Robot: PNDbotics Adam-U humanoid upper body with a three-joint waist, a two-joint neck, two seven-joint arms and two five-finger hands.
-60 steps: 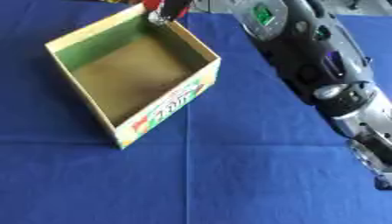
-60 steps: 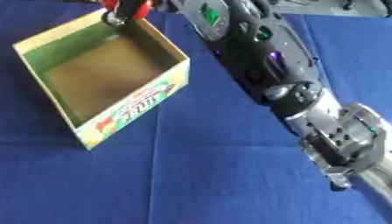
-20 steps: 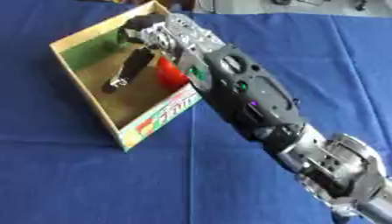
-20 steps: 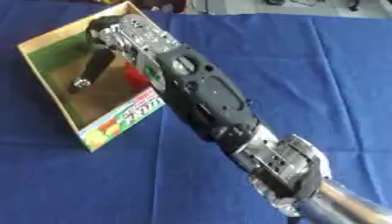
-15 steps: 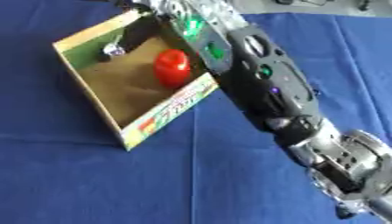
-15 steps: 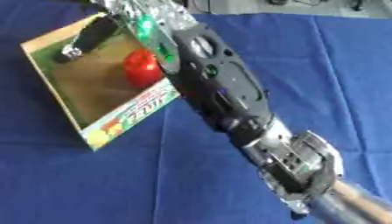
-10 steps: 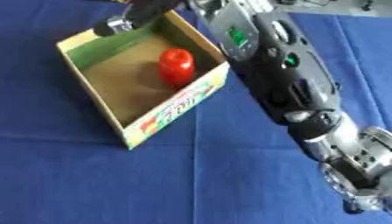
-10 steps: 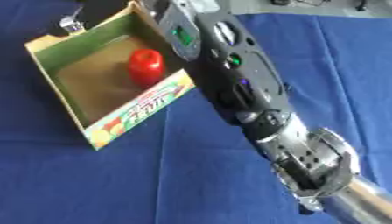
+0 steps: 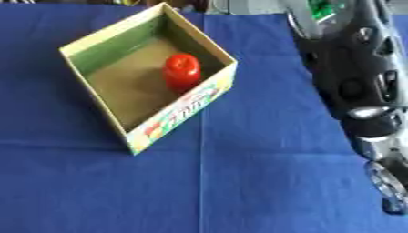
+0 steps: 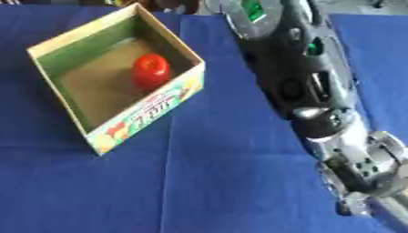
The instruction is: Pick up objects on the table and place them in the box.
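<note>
A red, rounded object (image 9: 181,71), perhaps a toy fruit or small red pot, sits inside the open cardboard box (image 9: 190,110) in the upper left of the frame, close to the box's right-hand wall and touching its brown floor. The box stands askew on the blue tablecloth (image 9: 239,182), its printed side facing the lower right. No other loose object shows on the cloth, so this placing step looks done. The next move would call for finding a further object, probably beyond the top edge. The right arm (image 10: 295,77) runs from the lower right up past the top edge; its hand is out of sight, so its opening cannot be told. The left hand shows nowhere.
</note>
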